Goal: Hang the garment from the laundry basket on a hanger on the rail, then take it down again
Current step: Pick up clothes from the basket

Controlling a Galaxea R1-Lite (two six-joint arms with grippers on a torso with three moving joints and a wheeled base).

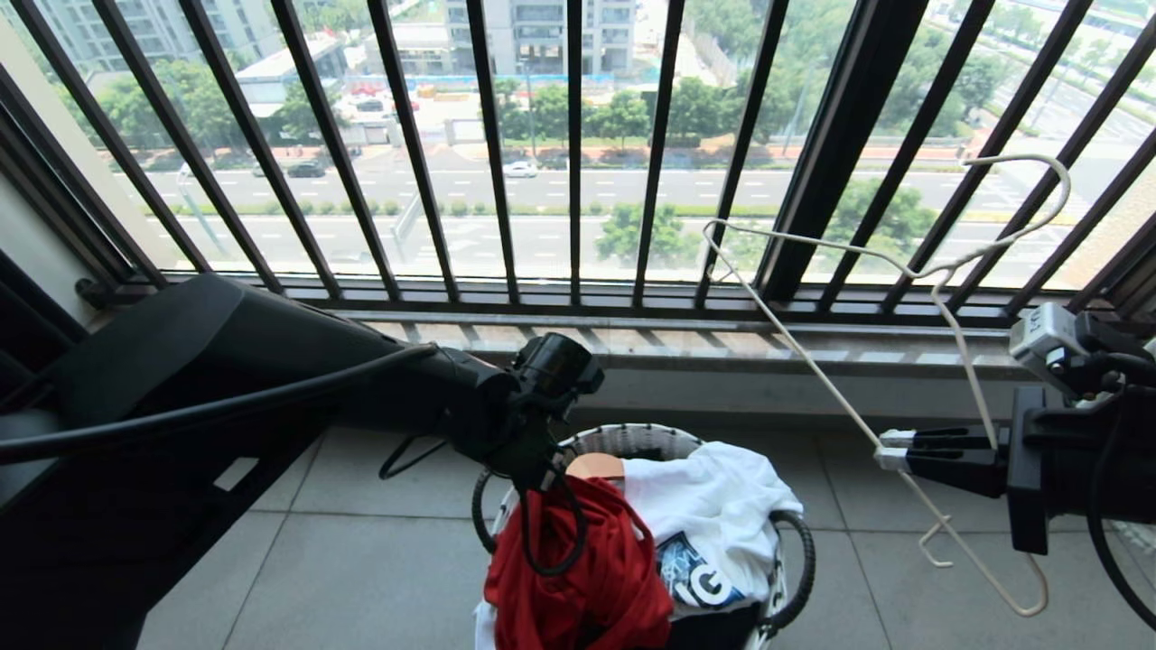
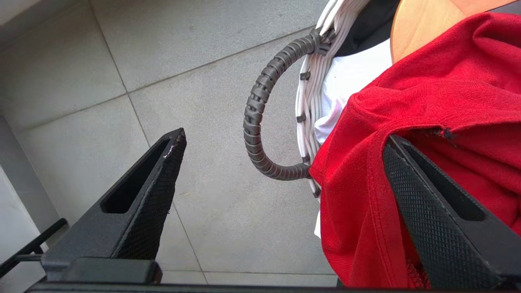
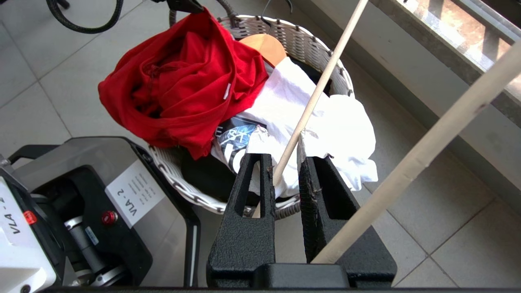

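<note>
The window railing fills the background above the tiled floor; no hanging rail shows in any view, so the hanging spot is out of sight. The laundry basket stands on the floor near the window ledge, with the red garment heaped over its near-left rim, partly spilling outside, beside a white printed garment and, under them, a wooden hanger.

The left tool hovers at the basket's left edge with its fingers spread wide: one finger lies against the red cloth, the other is over bare floor, and nothing is gripped yet.

The right tool, out to the basket's right, is pressed together on a wire of the thin white hanger, holding it up in the air.

So the hanger is in hand, but the shirt is not yet picked up; dressing the hanger, hanging it and taking it down all appear to remain.
</note>
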